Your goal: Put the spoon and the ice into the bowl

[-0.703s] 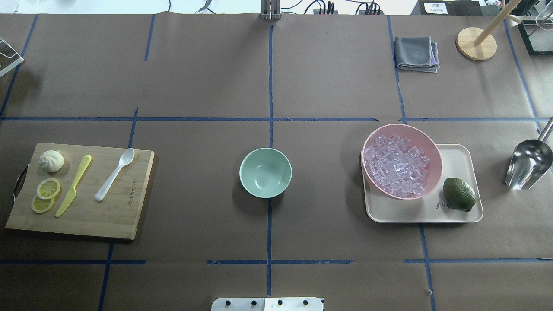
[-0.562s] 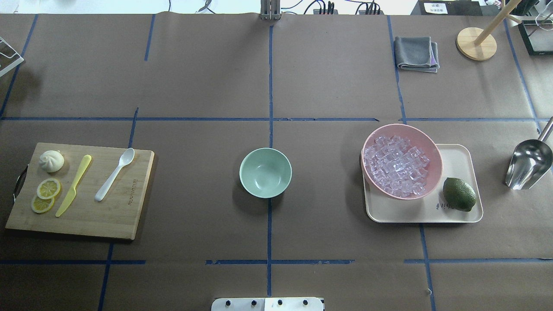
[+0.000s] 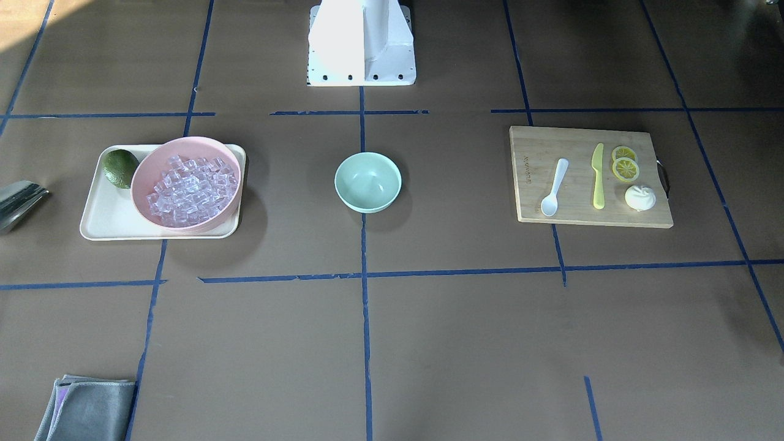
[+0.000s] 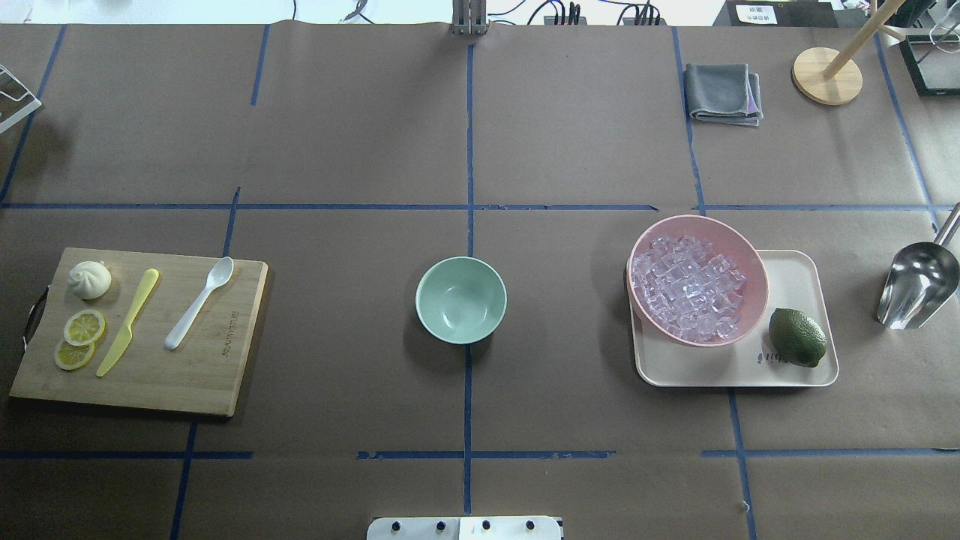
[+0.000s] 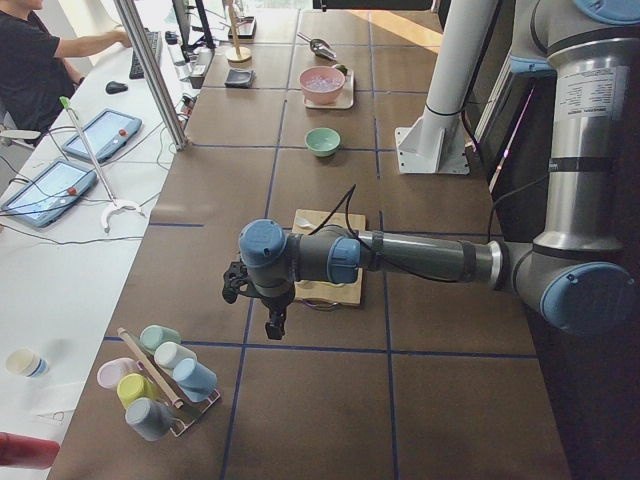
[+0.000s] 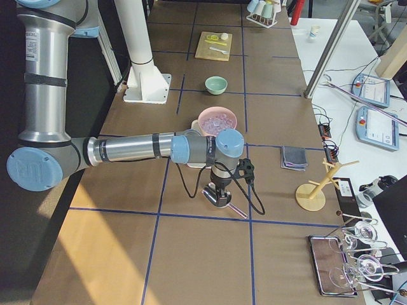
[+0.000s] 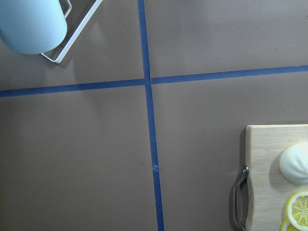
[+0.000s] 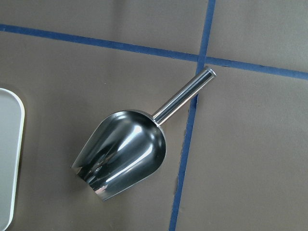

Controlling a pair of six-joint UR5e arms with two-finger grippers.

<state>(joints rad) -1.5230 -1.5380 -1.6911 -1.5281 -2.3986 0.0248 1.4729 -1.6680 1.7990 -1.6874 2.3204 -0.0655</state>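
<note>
table (image 4: 345, 135): brown paper, blue tape (image 4: 469, 150) | bowl (image 4: 460, 300) mid-table | operator (image 5: 25, 65) at desk (image 5: 50, 255)

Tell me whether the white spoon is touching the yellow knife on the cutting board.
Apart. The overhead view shows bare cutting board between spoon and knife.

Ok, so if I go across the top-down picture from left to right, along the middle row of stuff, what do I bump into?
Yellow-green knife → white spoon → mint-green bowl → pink bowl full of ice → lime → metal scoop.
</note>
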